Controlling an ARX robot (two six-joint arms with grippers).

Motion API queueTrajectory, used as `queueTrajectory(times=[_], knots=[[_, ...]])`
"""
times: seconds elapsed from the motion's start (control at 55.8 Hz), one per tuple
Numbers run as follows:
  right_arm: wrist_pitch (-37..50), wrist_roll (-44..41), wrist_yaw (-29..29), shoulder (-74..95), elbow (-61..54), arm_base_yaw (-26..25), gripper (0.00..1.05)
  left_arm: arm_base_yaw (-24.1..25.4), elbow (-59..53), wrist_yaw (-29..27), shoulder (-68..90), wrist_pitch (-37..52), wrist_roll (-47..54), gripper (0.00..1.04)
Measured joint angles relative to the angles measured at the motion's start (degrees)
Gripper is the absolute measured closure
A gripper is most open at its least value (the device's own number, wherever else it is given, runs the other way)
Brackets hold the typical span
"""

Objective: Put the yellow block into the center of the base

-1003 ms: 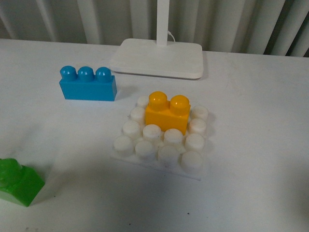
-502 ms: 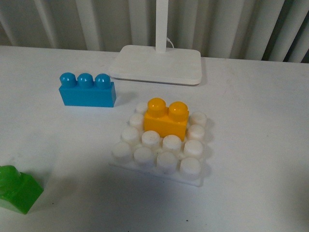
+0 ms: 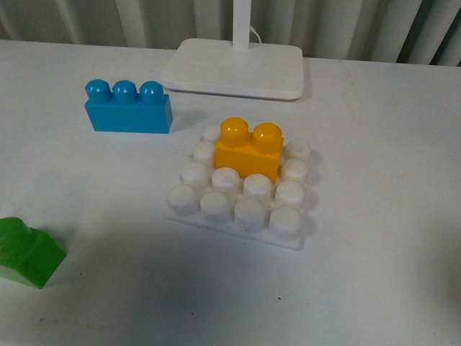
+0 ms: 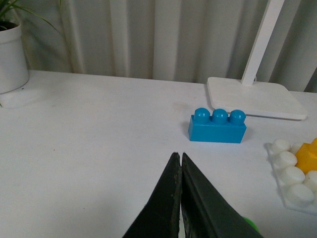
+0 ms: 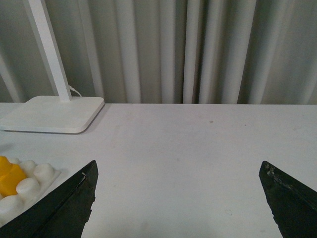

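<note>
The yellow block (image 3: 249, 151), with two studs, stands upright on the white studded base (image 3: 240, 207), over its middle and far rows. Part of it also shows in the left wrist view (image 4: 309, 154) and the right wrist view (image 5: 8, 177). No gripper shows in the front view. My left gripper (image 4: 178, 156) is shut and empty above bare table, well short of the base (image 4: 293, 179). My right gripper (image 5: 178, 171) is wide open and empty over bare table, off to the side of the base (image 5: 27, 188).
A blue three-stud brick (image 3: 128, 108) lies far left of the base. A green brick (image 3: 26, 254) sits at the near left. A white slab with an upright post (image 3: 234, 67) stands at the back. A white plant pot (image 4: 11, 57) shows in the left wrist view.
The front view has shifted a little between frames. The yellow block stays on the base and the other bricks keep their places.
</note>
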Motion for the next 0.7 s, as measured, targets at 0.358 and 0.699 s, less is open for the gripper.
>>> queueTrajectory(times=[0.358,0.699], knots=[[0.0,0.0,0.0,0.0,0.0,0.0,0.09,0.0,0.0,-0.1,-2.7,-0.8,0.0,1.01],[0.0,0.0,0.0,0.0,0.0,0.0,0.09,0.0,0.0,-0.1,-2.8,-0.8,0.0,0.5]])
